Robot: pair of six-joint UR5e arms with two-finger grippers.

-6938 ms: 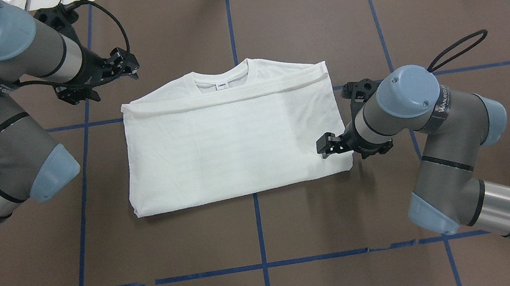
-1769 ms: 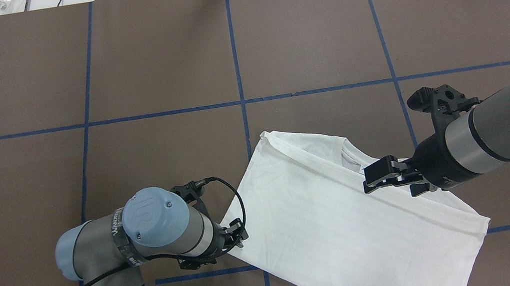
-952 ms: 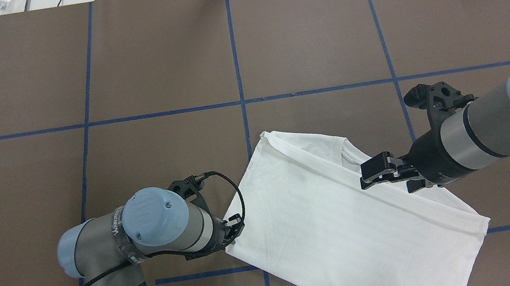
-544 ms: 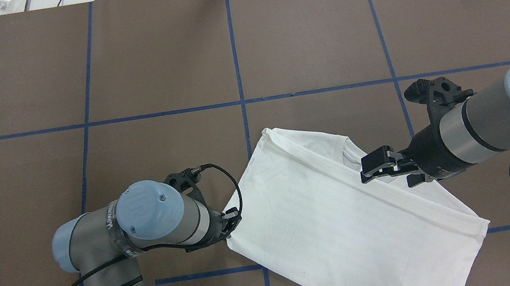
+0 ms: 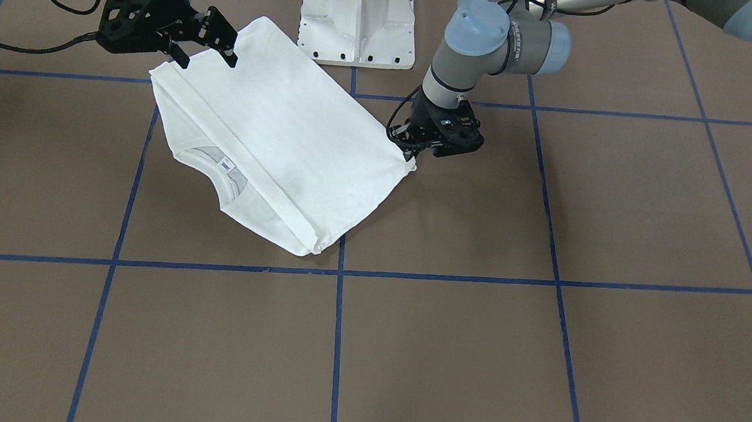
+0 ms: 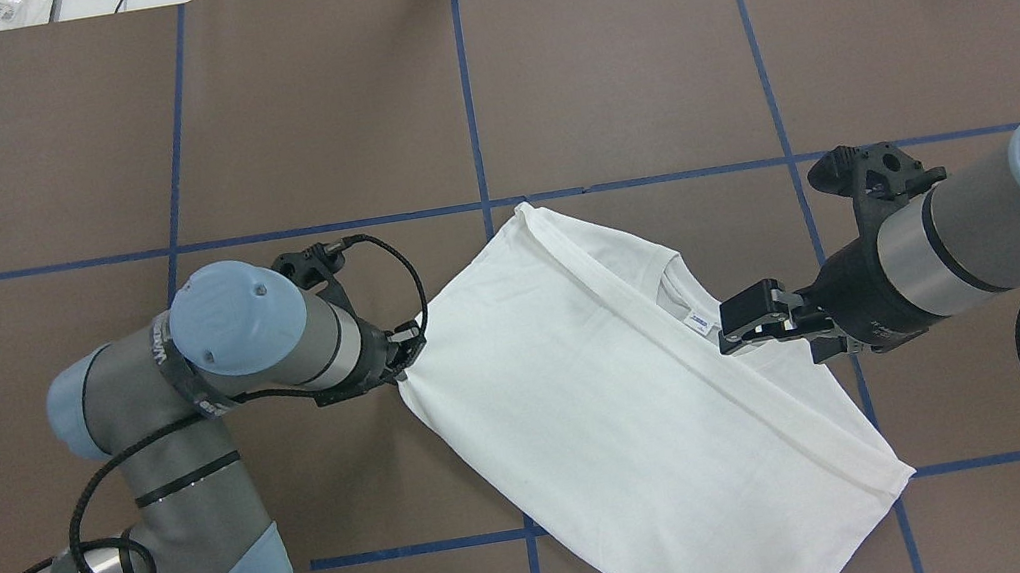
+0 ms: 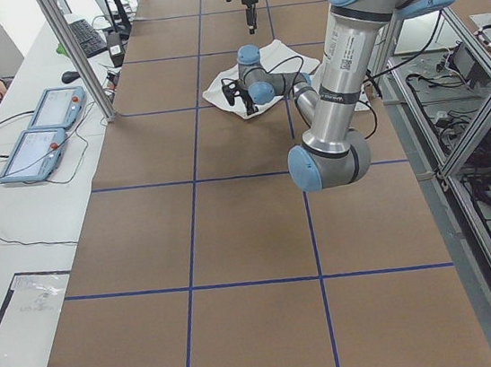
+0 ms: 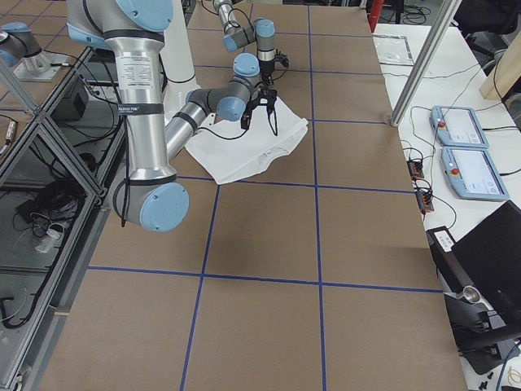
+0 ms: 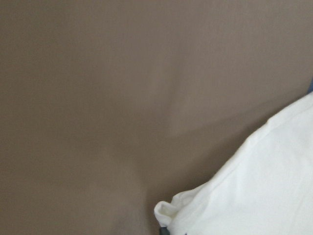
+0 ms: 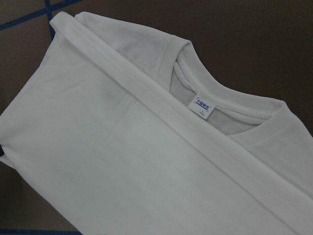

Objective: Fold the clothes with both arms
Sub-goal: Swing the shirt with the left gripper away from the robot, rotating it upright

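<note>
Far left, the left gripper point(image 6: 400, 351) is down at the table point(image 6: 291, 107), jaws closed on one corner of the white T-shirt point(image 6: 610, 413), with the cloth drawn to a point right at the fingertips. The shirt lies folded and slanted across the blue tape lines point(image 6: 474, 130), running from that pinched corner away to the right, its collar point(image 6: 670, 275) on the right-hand edge. Over there the right gripper point(image 6: 740, 323) hangs just beside the neck label point(image 6: 700, 323) and appears clear of the cloth. The front-facing view settles what the overhead one hides: the right jaws stand spread wide, gripping nothing. The left wrist camera catches only a bunched corner of white cloth at its lower edge against bare brown surface. The right wrist camera looks down on the ribbed collar, the label and a folded band point(image 10: 161, 103) running diagonally across the shirt.
</note>
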